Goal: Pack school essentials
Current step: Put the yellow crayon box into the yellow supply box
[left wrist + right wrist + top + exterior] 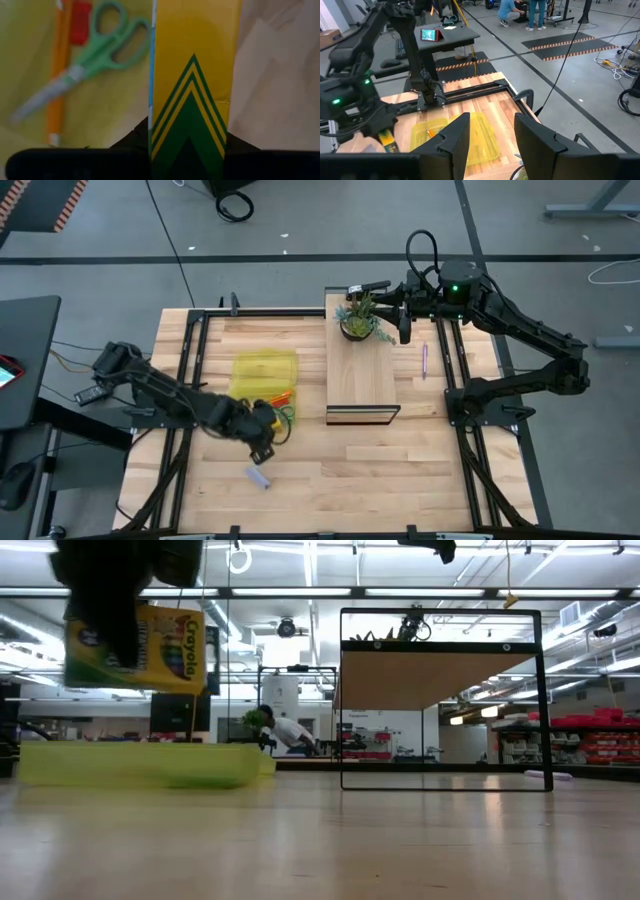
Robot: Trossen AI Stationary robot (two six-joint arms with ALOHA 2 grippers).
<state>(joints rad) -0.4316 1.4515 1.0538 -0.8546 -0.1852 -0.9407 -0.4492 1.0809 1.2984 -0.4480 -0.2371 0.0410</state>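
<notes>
Gripping one crayon box (190,75), left gripper (262,423)

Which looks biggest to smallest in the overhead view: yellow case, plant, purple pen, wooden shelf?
1. Wooden shelf, clearly largest.
2. Yellow case.
3. Plant.
4. Purple pen, a thin sliver.
The left arm hides the case's near end, so it may be larger than it looks.

"Crayola" on crayon box (150,648)
</notes>
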